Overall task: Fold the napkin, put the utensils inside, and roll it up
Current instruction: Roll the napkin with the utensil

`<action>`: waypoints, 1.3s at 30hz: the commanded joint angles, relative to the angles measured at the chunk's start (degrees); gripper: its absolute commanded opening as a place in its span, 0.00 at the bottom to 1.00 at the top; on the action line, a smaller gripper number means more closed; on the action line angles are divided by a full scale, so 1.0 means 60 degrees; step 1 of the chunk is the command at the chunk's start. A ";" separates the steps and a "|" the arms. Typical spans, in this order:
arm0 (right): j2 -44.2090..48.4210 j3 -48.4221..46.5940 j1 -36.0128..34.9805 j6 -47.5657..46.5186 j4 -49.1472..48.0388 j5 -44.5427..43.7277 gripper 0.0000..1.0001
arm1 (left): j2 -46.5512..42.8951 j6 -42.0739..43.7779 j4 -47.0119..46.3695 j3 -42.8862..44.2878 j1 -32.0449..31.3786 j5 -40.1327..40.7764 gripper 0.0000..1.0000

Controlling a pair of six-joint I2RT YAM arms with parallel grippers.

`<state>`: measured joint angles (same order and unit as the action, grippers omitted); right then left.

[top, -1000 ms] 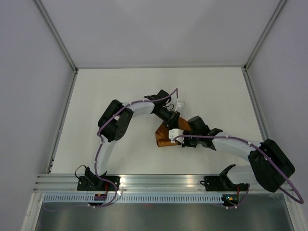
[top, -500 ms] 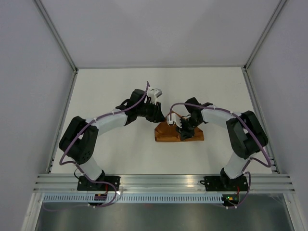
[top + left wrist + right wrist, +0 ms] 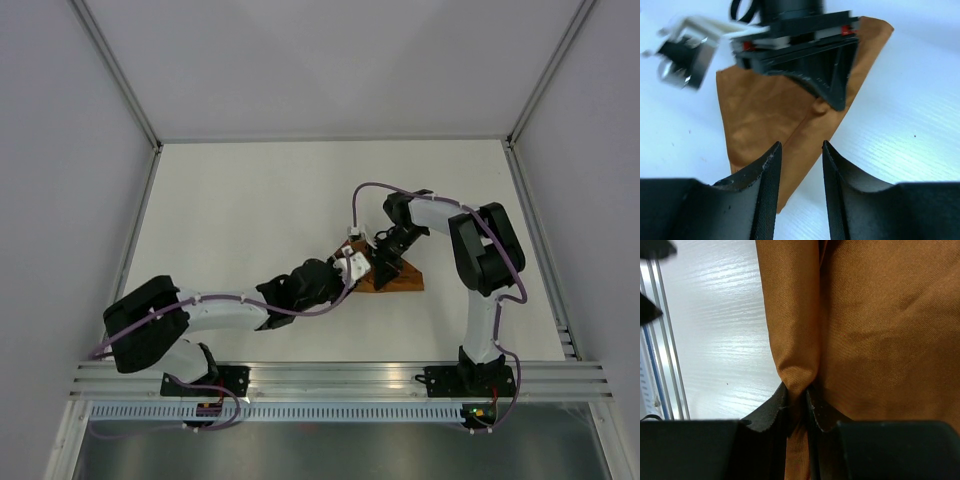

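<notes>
Top view: the napkin (image 3: 400,281) is lying folded on the table (image 3: 250,200), right of centre. My left claw (image 3: 350,268) is sitting at its left end, and my right claw (image 3: 385,262) is bearing on it from the far side.

Left wrist: my left claw (image 3: 800,150) is standing moderately open over the cloth's edge, gripping nothing. Ahead, the right claw (image 3: 834,100) is pressing into the napkin (image 3: 765,110), puckering it.

Right wrist: my right claw (image 3: 797,392) is pinching a raised ridge of the napkin (image 3: 880,315), jaws narrow on cloth. Bare table (image 3: 715,330) is showing alongside.
</notes>
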<state>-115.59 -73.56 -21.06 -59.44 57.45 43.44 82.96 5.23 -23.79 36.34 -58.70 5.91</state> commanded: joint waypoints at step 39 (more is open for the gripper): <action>-0.1654 -0.0718 0.0243 -0.0553 0.0210 -0.0839 0.37 | 0.4718 0.2453 0.1181 0.2484 -0.0179 -0.1978 0.02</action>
<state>-121.78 -79.57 -18.85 -58.94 65.08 46.28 108.12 25.19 -23.88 50.78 -61.89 0.93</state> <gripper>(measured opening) 0.344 0.101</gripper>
